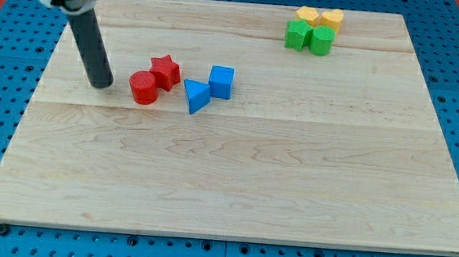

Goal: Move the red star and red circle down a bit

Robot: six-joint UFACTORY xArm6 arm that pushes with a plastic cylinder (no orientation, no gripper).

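The red star (166,70) and the red circle (143,87) sit touching each other on the wooden board (234,170), left of centre; the circle is below and left of the star. My tip (100,84) rests on the board just left of the red circle, with a small gap between them. The dark rod rises from it toward the view's top left.
A blue triangle (196,95) and a blue cube (222,82) lie right of the red blocks. Two yellow blocks (319,18) and two green blocks (309,38) cluster at the view's top right. A blue pegboard (5,62) surrounds the board.
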